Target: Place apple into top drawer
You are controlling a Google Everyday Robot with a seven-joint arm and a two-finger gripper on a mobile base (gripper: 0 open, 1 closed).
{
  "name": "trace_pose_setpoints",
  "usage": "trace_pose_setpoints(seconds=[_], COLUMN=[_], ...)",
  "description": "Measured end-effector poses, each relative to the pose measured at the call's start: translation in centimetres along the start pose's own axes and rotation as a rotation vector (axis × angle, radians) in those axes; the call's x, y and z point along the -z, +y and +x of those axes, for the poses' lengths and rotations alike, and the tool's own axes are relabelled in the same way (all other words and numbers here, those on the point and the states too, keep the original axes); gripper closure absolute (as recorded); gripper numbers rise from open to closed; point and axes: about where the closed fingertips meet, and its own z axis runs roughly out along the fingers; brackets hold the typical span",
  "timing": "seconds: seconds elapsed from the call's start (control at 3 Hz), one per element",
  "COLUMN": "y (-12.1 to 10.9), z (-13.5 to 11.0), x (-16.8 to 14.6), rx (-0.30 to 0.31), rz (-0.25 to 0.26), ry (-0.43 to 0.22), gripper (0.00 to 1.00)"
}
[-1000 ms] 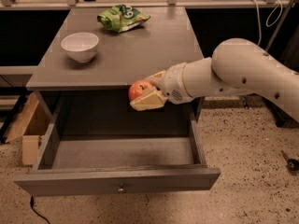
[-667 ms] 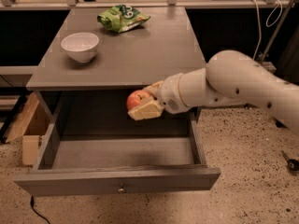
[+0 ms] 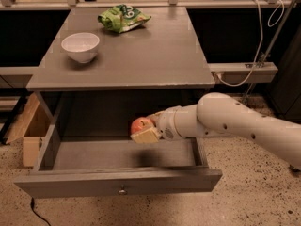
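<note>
Camera view: at centre frame the gripper [image 3: 145, 133] pinches the apple [image 3: 139, 124] just above the pulled-out top drawer [image 3: 117, 181], below the tabletop's [image 3: 141, 60] front edge. A white bowl [image 3: 80, 46] and a green snack bag [image 3: 123, 18] sit on top, upper left, well apart from it. The arm [image 3: 235, 121] crosses the drawer's right wall, and the drawer floor stretches wide to the apple's left.

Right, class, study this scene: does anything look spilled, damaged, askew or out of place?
Nothing stands out. The bowl sits upright on the table, the snack bag lies near its back edge, and the drawer is pulled out squarely. The gripper holds the apple over the open drawer.
</note>
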Motion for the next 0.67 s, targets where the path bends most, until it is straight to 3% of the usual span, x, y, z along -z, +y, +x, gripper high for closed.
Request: trace_pose_setpoints(seconds=[0.33,0.67], y=[-1.9,-3.5], z=[2.5,3.8], x=[-3.0,-5.5], rx=[-0.032,-0.043], rz=[0.034,0.052], ry=[0.023,0.045], gripper=[1.0,0.82])
